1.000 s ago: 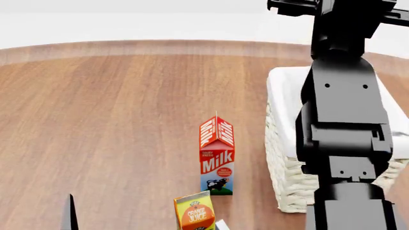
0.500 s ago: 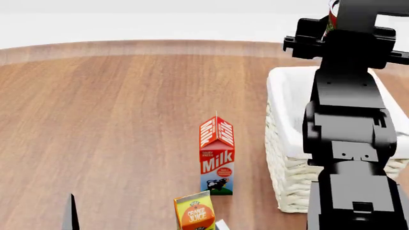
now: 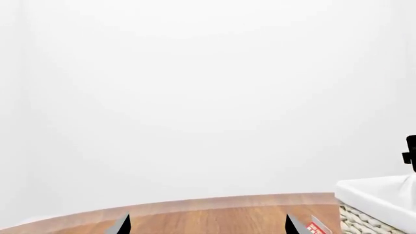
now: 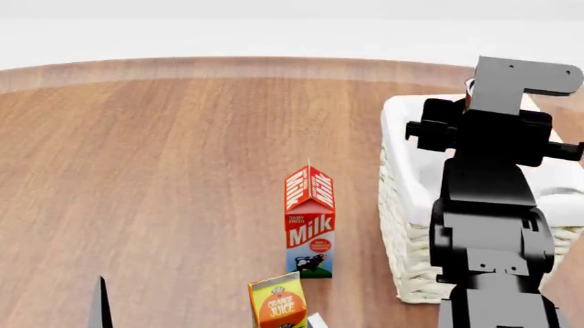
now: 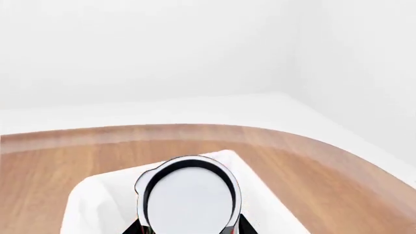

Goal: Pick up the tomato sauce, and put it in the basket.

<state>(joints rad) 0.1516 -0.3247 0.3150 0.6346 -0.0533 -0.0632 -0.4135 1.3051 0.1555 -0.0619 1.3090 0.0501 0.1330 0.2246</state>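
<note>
Nearest me, the orange juice carton [image 4: 276, 301] stands on the counter [image 4: 164, 171] just in front of the milk carton [image 4: 310, 222], and both sit beside the basket [image 4: 408, 225], on its left. My left claw [image 3: 208, 225] shows only as two dark fingertips spread well apart at the edge of its own camera, with nothing between them, parked low and away from the basket. The right arm has changed most: a second ago its wrist was up at the top of the head view, and it has since dropped and pitched forward, so the right claw [image 4: 497, 85] now hangs over the basket's far half. In the head view I see only a sliver of red and silver behind the wrist bracket. The right wrist camera gives the better read: the tomato sauce can [image 5: 188, 197] fills the lower middle, silver top facing the lens, with the white liner of the basket directly behind and around it. I judge the claw is closed on the can, with dark fingers flanking its lower sides, though the contact itself is cut off at the frame edge. So the carry is nearly over, and the can is above the opening rather than inside. I reckon a little more descent, then release, should finish it; letting go from high up risks the can bouncing on the liner.
</note>
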